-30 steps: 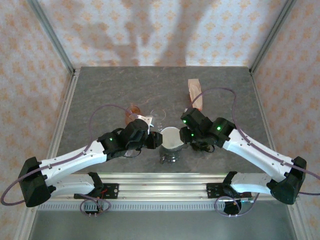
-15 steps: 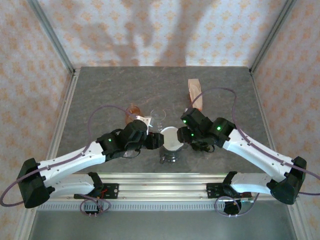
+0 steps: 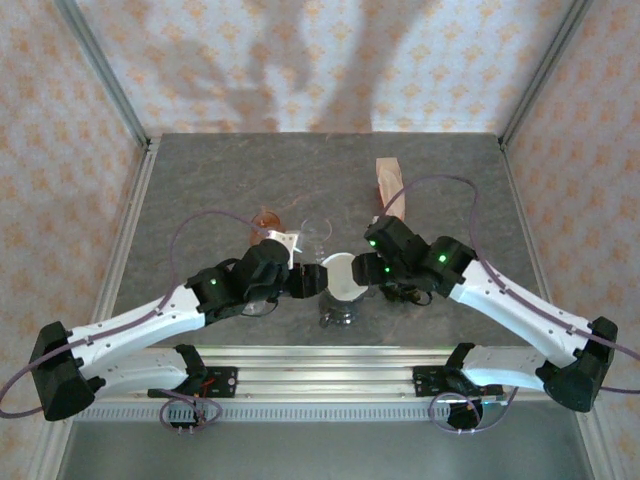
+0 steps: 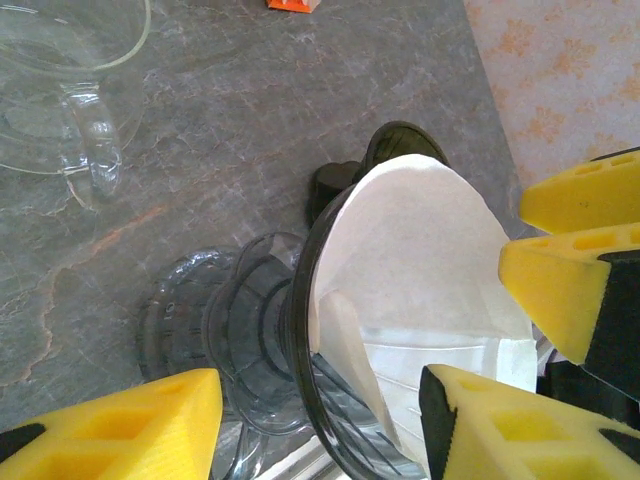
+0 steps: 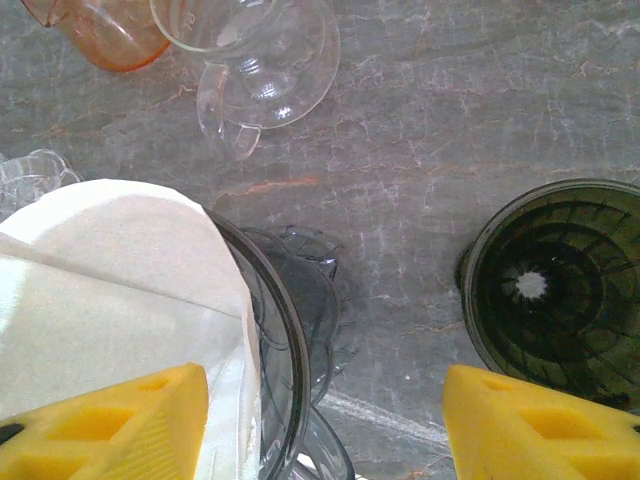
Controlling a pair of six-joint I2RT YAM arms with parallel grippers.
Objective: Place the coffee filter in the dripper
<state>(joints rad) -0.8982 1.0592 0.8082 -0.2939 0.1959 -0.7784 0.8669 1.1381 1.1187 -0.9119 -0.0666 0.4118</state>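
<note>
**Two open grippers flank a filter-lined glass dripper**

Both arms reach inward over a grey, stone-patterned table (image 3: 200,180) and meet near its front centre. The white paper coffee filter (image 4: 420,250) sits opened inside the clear glass dripper (image 4: 255,335), with its upper edge rising above the rim. The left gripper (image 3: 310,281) is just left of the dripper and the right gripper (image 3: 368,270) just right of it — each released, yellow fingers spread wide, pinching nothing. In the right wrist view one finger overlaps the filter's lower edge, but contact cannot be told. A dark green dripper (image 5: 550,290) stands just beside the glass one. Behind them are a clear glass jug (image 5: 265,55) and an orange cup (image 5: 105,30) — and a brown packet (image 3: 390,185) lies farther back.
</note>
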